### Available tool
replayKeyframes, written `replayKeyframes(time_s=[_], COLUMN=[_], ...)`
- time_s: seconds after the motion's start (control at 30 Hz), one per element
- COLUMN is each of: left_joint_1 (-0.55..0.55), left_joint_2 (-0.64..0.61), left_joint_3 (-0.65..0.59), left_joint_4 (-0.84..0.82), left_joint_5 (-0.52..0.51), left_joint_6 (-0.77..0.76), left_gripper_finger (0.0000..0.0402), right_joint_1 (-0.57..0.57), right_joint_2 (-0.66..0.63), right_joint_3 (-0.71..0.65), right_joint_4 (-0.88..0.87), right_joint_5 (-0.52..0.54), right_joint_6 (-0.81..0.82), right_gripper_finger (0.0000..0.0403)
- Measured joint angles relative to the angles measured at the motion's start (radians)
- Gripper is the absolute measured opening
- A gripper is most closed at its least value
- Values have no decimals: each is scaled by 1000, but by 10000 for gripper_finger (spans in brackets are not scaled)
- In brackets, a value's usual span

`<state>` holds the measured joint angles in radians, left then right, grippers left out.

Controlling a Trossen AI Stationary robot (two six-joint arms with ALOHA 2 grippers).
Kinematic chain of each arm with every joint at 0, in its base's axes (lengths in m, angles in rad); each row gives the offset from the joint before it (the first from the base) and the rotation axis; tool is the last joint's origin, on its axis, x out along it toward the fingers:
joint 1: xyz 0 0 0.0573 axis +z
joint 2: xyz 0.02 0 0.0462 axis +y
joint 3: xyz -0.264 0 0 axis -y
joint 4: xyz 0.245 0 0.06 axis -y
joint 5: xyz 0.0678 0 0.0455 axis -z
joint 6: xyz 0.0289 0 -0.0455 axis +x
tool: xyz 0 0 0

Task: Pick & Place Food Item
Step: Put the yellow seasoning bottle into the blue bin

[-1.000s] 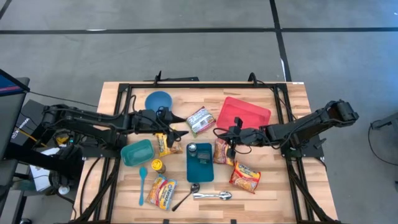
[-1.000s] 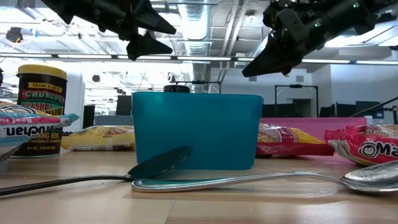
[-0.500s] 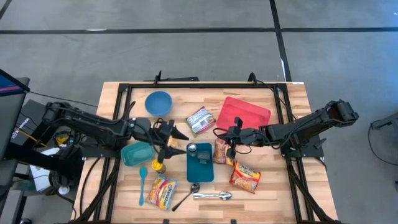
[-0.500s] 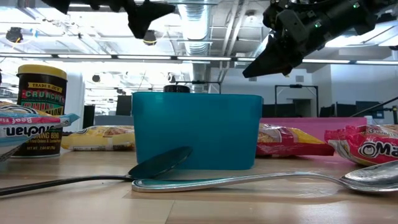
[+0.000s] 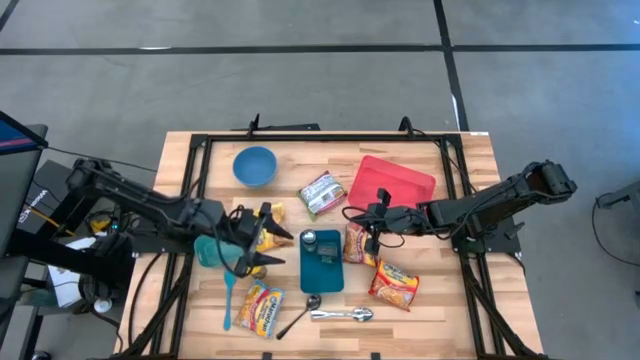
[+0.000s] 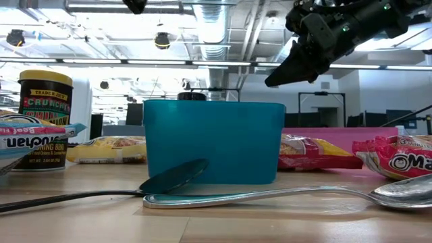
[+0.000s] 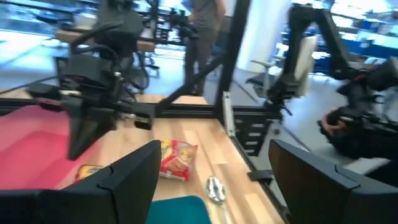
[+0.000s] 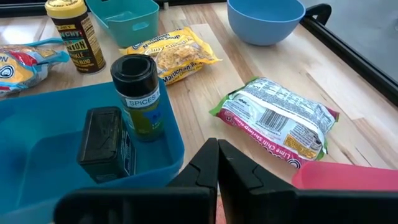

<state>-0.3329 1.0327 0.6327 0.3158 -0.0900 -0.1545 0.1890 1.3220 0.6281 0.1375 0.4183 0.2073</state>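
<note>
My left gripper [image 5: 270,247] hangs open and empty above the table's left middle, over a yellow noodle packet [image 5: 270,222] and a yellow-lidded jar [image 5: 254,267]; its fingers stand wide apart in the left wrist view [image 7: 211,155]. My right gripper [image 5: 371,224] is shut and empty, above an orange ramen packet [image 5: 357,245] that lies flat on the table. It also shows in the low view [image 6: 278,74] and the right wrist view [image 8: 217,155]. A green-and-white ramen packet [image 5: 322,193] lies flat beside the red tray [image 5: 400,185].
A teal container [image 5: 322,265] at the middle holds a spice jar [image 8: 142,96] and a black box [image 8: 102,140]. Around it lie a blue bowl [image 5: 255,165], a small teal bin [image 5: 215,247], further ramen packets [image 5: 395,283] [image 5: 260,308], and spoons [image 5: 340,314] near the front edge.
My left gripper has gone toward the table's near edge and a little leftward, from beside the green-and-white packet to above the jar. It has also risen out of the top of the low view. It has stayed open.
</note>
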Motion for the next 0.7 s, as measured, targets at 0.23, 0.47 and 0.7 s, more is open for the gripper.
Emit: replayKeyframes(time_s=[0.23, 0.47, 0.7], left_joint_1=[-86, -143, -188], left_joint_2=[0, 0, 6], left_joint_3=[0, 0, 0], left_joint_4=[-59, -63, -65], left_joint_5=[-300, -478, -638], left_joint_6=[1, 1, 44], left_gripper_finger=[292, 292, 292], right_joint_1=[-4, -25, -51], right_joint_2=[0, 0, 0], right_joint_3=[0, 0, 0], right_joint_4=[5, 6, 6], right_joint_5=[1, 2, 2], right_joint_6=[-35, -61, -61], right_gripper_finger=[0, 0, 0])
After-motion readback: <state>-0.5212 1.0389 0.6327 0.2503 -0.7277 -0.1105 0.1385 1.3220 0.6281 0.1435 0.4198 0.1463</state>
